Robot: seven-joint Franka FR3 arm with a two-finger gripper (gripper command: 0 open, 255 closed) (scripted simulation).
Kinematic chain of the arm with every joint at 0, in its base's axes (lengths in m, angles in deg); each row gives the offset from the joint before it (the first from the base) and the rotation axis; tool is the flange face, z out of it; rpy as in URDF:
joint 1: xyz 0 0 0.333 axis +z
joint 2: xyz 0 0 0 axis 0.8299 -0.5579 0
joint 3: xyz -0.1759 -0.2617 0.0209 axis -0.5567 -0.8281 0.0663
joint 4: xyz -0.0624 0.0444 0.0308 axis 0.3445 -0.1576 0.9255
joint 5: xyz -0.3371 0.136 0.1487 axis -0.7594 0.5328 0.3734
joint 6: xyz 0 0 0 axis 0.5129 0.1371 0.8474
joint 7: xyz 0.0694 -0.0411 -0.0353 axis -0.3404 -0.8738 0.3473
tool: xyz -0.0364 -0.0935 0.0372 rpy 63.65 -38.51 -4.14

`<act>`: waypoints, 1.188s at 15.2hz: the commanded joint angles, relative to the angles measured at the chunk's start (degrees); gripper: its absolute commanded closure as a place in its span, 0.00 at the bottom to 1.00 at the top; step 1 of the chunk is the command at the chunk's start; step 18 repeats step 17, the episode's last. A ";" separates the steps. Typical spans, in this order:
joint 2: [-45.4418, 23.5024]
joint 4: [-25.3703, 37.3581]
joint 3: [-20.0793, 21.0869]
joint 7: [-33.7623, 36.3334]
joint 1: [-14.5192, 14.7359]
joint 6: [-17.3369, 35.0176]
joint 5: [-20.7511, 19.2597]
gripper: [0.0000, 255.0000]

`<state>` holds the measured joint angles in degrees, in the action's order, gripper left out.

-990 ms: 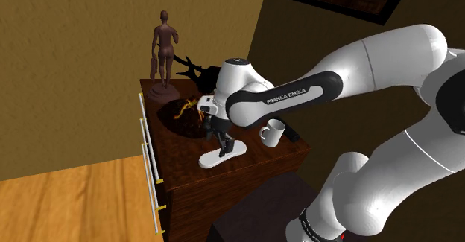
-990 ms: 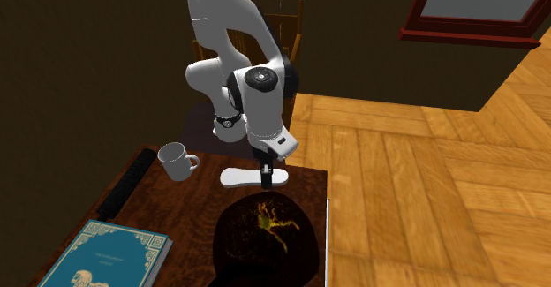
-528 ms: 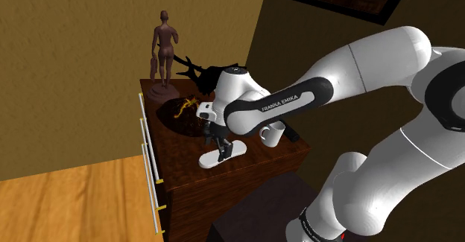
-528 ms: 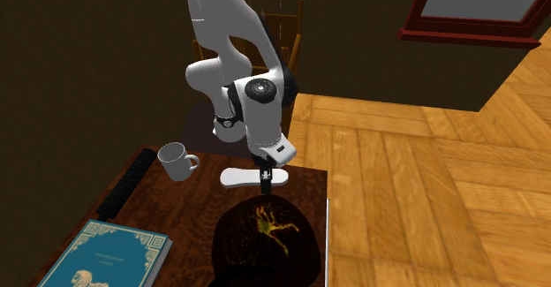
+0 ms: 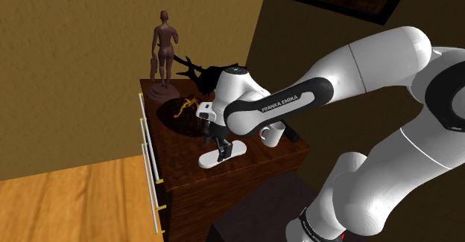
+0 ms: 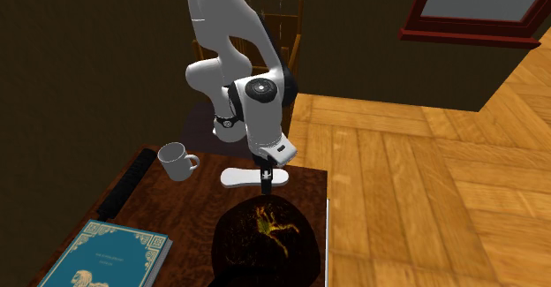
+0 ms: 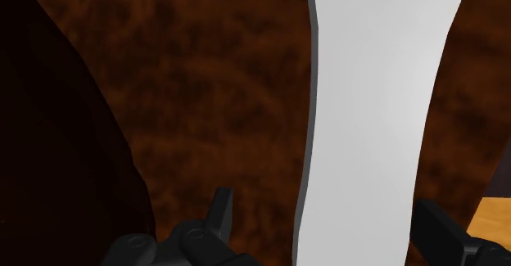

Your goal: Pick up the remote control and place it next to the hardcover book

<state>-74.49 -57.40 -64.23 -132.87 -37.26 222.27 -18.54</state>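
A long white remote control (image 5: 232, 149) (image 6: 238, 177) (image 7: 377, 101) lies flat on the dark wooden dresser top (image 6: 199, 201), near its front edge. My black gripper (image 5: 220, 151) (image 6: 267, 185) (image 7: 327, 211) is down over the remote, open, one finger on each side of its narrow body. In the wrist view one finger stands off from the remote with bare wood between them; the other sits at the remote's opposite edge. The teal hardcover book (image 6: 106, 254) with gold ornament lies at the dresser's near end in the second exterior view.
A white mug (image 5: 272, 134) (image 6: 177, 162) stands beside the remote. A dark round dish with a gold figure (image 5: 181, 115) (image 6: 265, 237) lies between remote and book end. A brown statuette (image 5: 162, 51) stands at the back corner. Wooden floor (image 6: 415, 179) surrounds the dresser.
Over the last second the gripper came down onto the remote and the hand shifted slightly toward the dresser's front edge. The remote, mug and book have not moved.
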 commanded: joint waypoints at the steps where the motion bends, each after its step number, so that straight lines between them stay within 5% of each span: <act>1: -0.49 -0.28 -0.03 0.02 -0.04 0.26 -0.03 1.00; 8: -0.51 -0.23 -0.05 -0.02 -0.05 0.23 -0.02 1.00; 18: 4.27 2.93 -0.17 -0.16 -0.04 -7.70 0.15 1.00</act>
